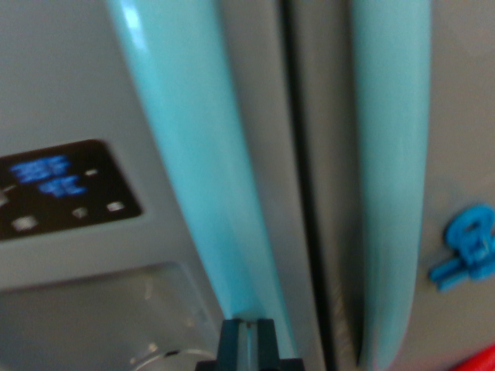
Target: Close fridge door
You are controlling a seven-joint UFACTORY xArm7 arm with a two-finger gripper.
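Wrist view | claw at left turquoise handle | grip state unclear | door seam narrow

A: Whole wrist view's soft — display panel text is unreadable blue smears.
B: And the pincer, only its dark tip shows, bottom edge cuts the rest.
A: Blue magnet blurred; red shape clipped at the corner.

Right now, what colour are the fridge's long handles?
Light turquoise. Both handles, left and right, show in the wrist view.
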